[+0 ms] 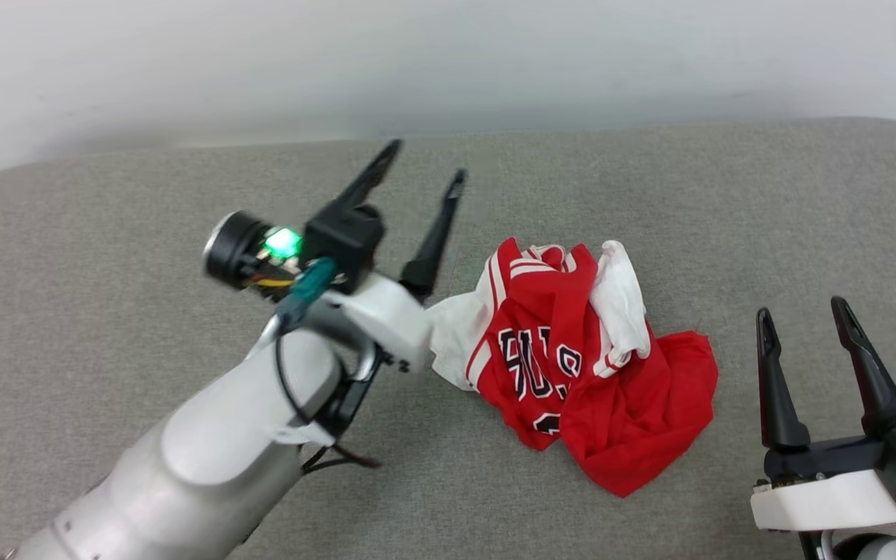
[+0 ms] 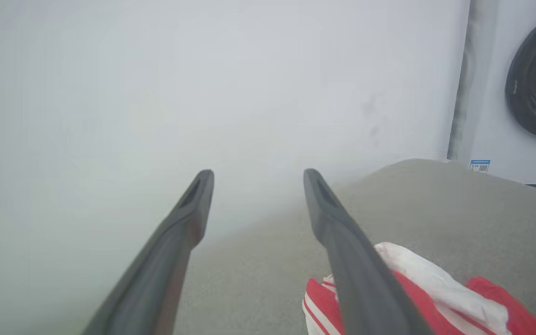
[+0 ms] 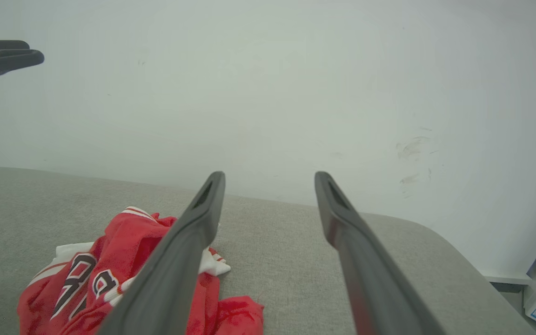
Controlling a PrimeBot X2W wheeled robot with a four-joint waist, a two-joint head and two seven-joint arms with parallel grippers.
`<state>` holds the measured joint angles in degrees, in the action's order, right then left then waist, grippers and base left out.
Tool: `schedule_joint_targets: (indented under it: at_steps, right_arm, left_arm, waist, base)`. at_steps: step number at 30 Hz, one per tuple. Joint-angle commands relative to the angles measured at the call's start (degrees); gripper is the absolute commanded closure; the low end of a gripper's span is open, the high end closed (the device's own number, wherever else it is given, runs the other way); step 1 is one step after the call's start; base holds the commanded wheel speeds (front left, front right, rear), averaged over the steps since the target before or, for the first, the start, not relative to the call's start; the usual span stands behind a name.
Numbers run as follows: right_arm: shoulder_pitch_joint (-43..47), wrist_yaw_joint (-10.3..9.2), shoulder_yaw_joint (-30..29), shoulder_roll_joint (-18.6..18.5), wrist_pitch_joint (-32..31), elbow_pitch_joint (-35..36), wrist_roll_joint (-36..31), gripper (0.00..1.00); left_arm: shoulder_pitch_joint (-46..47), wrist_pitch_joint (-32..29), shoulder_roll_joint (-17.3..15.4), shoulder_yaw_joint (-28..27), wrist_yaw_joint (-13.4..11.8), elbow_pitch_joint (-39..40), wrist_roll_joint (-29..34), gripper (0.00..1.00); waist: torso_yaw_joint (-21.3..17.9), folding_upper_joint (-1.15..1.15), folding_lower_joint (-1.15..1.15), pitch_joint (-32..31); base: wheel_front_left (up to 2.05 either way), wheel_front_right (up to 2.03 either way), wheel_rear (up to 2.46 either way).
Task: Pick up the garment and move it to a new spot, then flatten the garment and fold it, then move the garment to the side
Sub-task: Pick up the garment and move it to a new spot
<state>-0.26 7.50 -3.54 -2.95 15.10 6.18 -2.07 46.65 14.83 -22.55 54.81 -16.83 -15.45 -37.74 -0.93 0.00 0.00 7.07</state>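
Garment [image 1: 572,365]: red and white, crumpled in a heap on the grey padded surface [image 1: 106,233], between the two end effectors.
Left end effector [image 1: 426,159]: fingers spread, empty, just left of the heap.
Right end effector [image 1: 802,309]: fingers spread, empty, apart from the heap.
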Motion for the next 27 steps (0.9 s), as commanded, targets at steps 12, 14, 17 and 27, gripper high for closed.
schedule_joint_targets:
  at_steps: [12, 14, 17, 27]
  right_arm:
    - [1.98, -0.02, 0.02, 0.13, 0.10, -0.41, 1.39, 0.00]
    - [2.39, -0.03, -0.02, 0.12, 0.10, -0.61, 1.76, 0.00]
    - [2.96, -0.02, 0.07, 0.12, 0.10, -1.19, 3.26, 0.00]
    - [5.08, -0.02, 0.12, 0.13, 0.10, -3.72, 7.65, 0.00]
  left_arm:
    - [-25.83, 0.37, -2.80, -22.14, -11.69, 15.37, 13.06, 0.00]
    - [-29.67, 0.38, -1.84, -25.04, -11.51, 16.60, 14.95, 0.00]
    - [-34.82, 0.38, -0.04, -28.65, -10.35, 17.39, 17.57, 0.00]
    - [-45.19, 0.39, 6.69, -37.51, -3.42, 16.31, 24.04, 0.00]
  waist:
    - [2.11, 0.00, 0.00, -3.13]
    - [2.24, 0.00, 0.00, -3.63]
    - [2.35, 0.00, 0.00, -4.27]
    - [2.67, 0.00, 0.00, -5.60]
  base:
    - [0.00, 0.00, 0.00]
    - [0.00, 0.00, 0.00]
    - [0.00, 0.00, 0.00]
    - [0.00, 0.00, 0.00]
